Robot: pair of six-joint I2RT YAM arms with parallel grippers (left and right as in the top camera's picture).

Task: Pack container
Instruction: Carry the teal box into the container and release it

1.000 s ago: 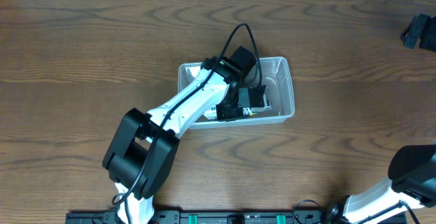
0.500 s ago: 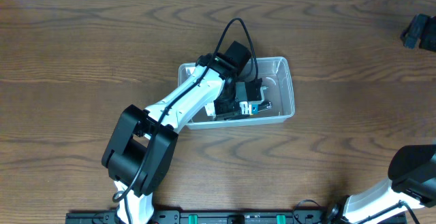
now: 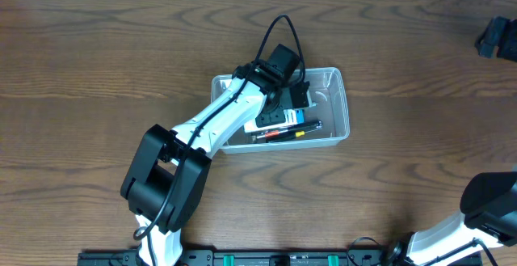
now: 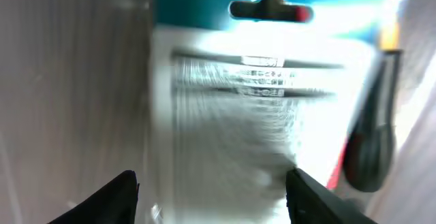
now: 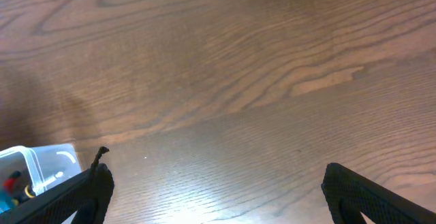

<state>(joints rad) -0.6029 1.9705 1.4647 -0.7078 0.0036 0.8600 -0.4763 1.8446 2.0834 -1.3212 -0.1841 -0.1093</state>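
A: Starting at the left end effector: gripping anything?

B: Not gripping. Standing with the jaws about half spread and hanging just above a white packet with a teal top strip. Appearing blurred in the wrist view, so not reading the print.

A: Seeing anything beside the packet?

B: Yes, seeing a dark-handled tool with some red on it, lying along the packet's right edge. Cannot tell whether touching the packet or not.

A: Going outward now, finding the container where?

B: Sitting on the bench near the middle, lying lengthwise from left to right. Keeping the packet and the tool inside, toward its near wall. Receiving the left arm, white with black joints, reaching in over the left rim from the near left.

A: Turning to the right end effector?

B: Standing spread wide and holding nothing. Hovering over bare wood of the bench, apart from the container. Catching only one corner of the container at the lower left of the right wrist view.

A: Noticing anything else?

B: Only noticing the right end effector's own dark fingers at the far right edge of the overhead view.
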